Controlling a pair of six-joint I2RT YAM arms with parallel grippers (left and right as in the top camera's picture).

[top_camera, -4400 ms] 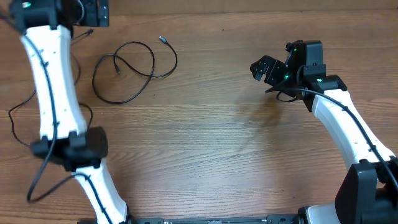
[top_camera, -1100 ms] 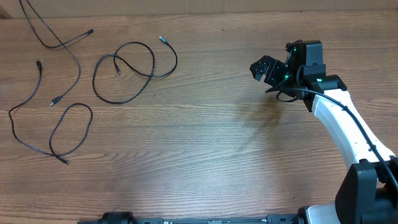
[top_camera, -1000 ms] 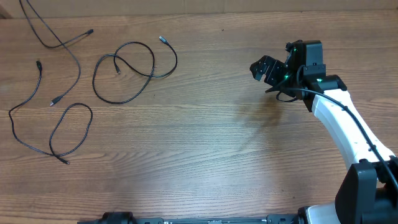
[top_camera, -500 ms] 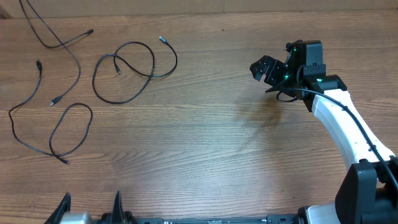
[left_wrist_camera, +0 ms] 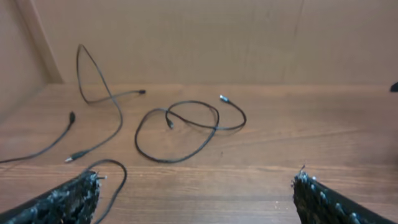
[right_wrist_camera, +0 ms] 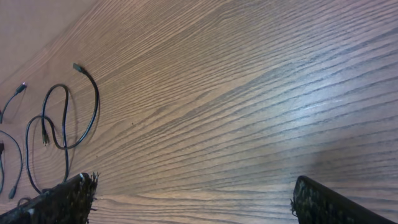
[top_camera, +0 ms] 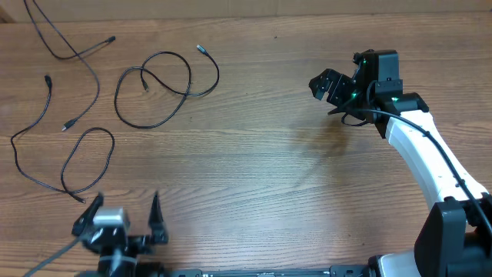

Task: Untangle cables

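Three thin black cables (top_camera: 117,100) lie in the upper left of the overhead view on the table (top_camera: 254,192). The looped cable (top_camera: 142,125) is the one nearest the middle of the frame: it crosses over itself, and one plug points toward the top edge. In the left wrist view the looped cable (left_wrist_camera: 176,161) sits at mid-frame; in the right wrist view it (right_wrist_camera: 97,109) shows at the left edge. The long cable (top_camera: 14,141) runs down the left edge of the overhead frame and ends in an open curl. The top cable (top_camera: 96,81) starts at the upper left corner. The left wrist view shows its middle (left_wrist_camera: 115,106) arching up off the table before the back wall. In the overhead view the three appear apart from one another, none lying across another. The left gripper (top_camera: 127,197) is at the bottom left of the overhead frame, below the long cable. Its fingers are spread wide, hold nothing and touch no cable. The right gripper (top_camera: 327,85) is at the upper right, well apart from all the cables. The right wrist view shows its fingers (right_wrist_camera: 62,199) spread over bare wood with nothing between them.
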